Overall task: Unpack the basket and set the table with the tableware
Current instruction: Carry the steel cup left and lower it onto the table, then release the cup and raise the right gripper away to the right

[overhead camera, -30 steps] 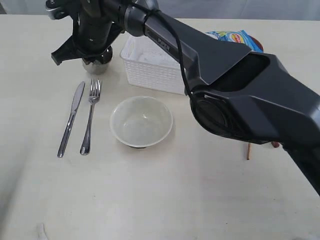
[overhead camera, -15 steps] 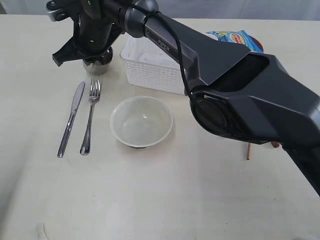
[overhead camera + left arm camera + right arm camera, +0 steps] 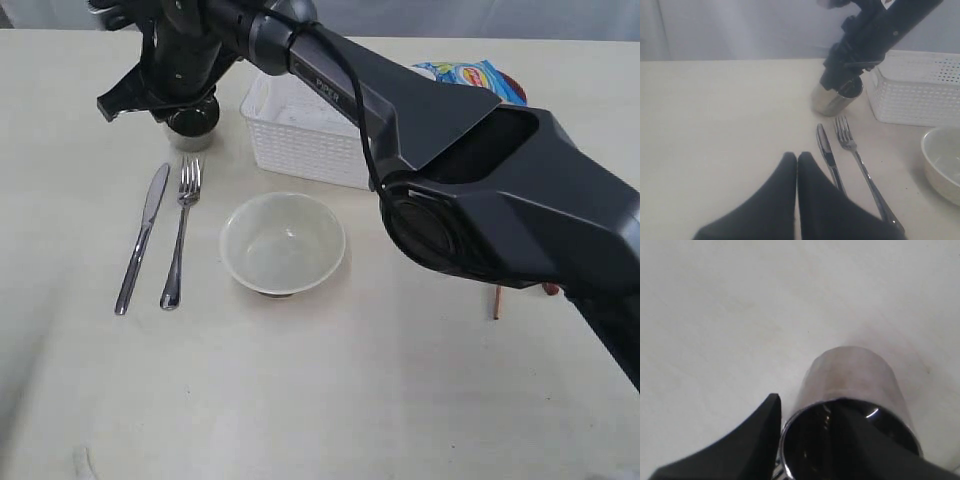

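Cream-white and plain, the surface fills the near part of the exterior view. The left wrist view shows the left jaws closed tip to tip with nothing between them. They are over the surface at the handle end of the cutlery.

A steel knife and a steel fork lie side by side on the left of the surface, close but not touching, with handles toward the camera and blade and tines pointing away. Just to their right an off-white bowl stands upright. Farther right, the end of a wooden chopstick pokes out from under the bulky black right arm, which hides the rest of it.

Beyond the fork's tines a steel cup stands upright on the surface, mouth up. The right arm reaches across to the left side, and the right jaws are at the cup. In the right wrist view they stand parted, one finger just outside the rim and the other down inside the cup. There is space between that inner finger and the cup wall, so the jaws straddle the wall without squeezing it.

To the right of the cup, near it but apart, sits the white lattice basket, directly beyond the bowl, with the arm passing over its far side. Farthest back on the right lies a blue snack packet. A sliver of brown-red rim shows at its edge, too hidden to tell more.
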Controlling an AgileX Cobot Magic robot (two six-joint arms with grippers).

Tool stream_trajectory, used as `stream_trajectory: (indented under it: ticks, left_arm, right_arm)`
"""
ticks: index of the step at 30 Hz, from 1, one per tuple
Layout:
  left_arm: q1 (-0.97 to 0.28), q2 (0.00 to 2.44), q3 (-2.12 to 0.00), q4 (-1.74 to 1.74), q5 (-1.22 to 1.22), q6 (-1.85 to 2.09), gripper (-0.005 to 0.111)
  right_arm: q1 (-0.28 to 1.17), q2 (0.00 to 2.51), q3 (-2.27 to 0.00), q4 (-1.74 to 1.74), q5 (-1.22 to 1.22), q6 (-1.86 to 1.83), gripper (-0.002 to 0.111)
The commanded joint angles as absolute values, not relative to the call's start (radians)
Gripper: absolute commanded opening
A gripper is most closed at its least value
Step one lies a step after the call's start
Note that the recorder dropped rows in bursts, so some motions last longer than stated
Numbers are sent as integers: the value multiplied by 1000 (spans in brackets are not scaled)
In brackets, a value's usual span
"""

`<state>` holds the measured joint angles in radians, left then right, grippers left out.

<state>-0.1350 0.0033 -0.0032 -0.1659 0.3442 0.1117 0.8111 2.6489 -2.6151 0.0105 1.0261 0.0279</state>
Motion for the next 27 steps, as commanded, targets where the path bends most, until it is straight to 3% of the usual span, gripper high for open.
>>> stream_trajectory:
  ticks: [1, 27]
  left_arm:
    - [-143, 0, 0, -166, 342, 109, 0]
    - [-143, 0, 0, -166, 342, 111, 0]
  right_arm:
    - [796, 2647, -2614, 12, 982, 19, 33]
    - [746, 2633, -2616, 200, 981, -83, 33]
